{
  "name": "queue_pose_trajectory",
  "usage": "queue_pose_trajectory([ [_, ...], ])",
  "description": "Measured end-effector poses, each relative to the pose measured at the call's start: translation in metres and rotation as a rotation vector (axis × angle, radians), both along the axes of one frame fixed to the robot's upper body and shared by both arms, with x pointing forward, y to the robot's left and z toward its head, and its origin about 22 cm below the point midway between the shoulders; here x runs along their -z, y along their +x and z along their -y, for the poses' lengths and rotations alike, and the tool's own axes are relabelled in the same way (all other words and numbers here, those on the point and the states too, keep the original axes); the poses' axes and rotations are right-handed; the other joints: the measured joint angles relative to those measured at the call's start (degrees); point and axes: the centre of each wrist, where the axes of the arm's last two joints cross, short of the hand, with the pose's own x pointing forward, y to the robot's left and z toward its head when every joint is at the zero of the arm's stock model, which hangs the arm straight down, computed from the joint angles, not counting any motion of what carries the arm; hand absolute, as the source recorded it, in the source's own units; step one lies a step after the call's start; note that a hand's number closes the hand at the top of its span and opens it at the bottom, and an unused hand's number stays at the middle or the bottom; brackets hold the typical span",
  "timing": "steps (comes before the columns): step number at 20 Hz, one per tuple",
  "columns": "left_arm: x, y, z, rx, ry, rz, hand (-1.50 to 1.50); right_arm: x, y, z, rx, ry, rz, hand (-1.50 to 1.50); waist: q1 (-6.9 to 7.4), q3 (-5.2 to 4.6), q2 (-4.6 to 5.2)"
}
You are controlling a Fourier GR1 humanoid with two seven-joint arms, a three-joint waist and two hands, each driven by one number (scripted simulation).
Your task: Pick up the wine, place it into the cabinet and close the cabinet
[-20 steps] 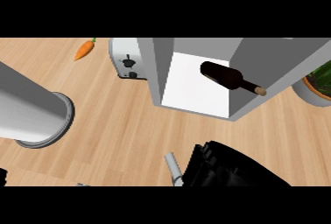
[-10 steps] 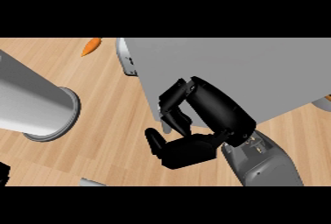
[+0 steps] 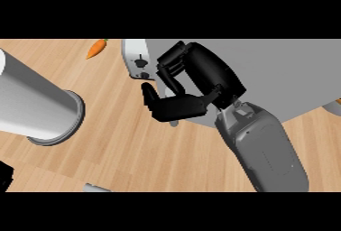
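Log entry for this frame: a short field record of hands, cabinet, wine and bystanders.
right hand: fingers curled, holding nothing, over the cabinet's grey face
cabinet: grey face shows, no opening visible
wine: not visible
left hand: only a black sliver at the lower left edge
other: carrot, white appliance, grey cylinder on the wooden counter

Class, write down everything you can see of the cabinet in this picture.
The cabinet is a plain light-grey box at the upper right, standing on the wooden counter. Only a flat grey face and part of the door's handle show, no opening. The black right hand, fingers curled, lies over its lower left corner.
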Motion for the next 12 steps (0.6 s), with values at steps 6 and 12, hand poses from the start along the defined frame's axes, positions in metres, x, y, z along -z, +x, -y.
queue_pose_trajectory([
  [6,0.004,-0.001,0.000,-0.014,-0.005,-0.011,1.50,0.000,0.011,-0.019,-0.061,-0.005,-0.033,1.50,-0.29,-0.99,-0.65],
  [12,0.007,-0.002,-0.002,-0.034,-0.009,-0.020,1.50,-0.001,0.023,-0.042,-0.150,-0.025,-0.009,1.50,-0.76,-2.27,-0.52],
])
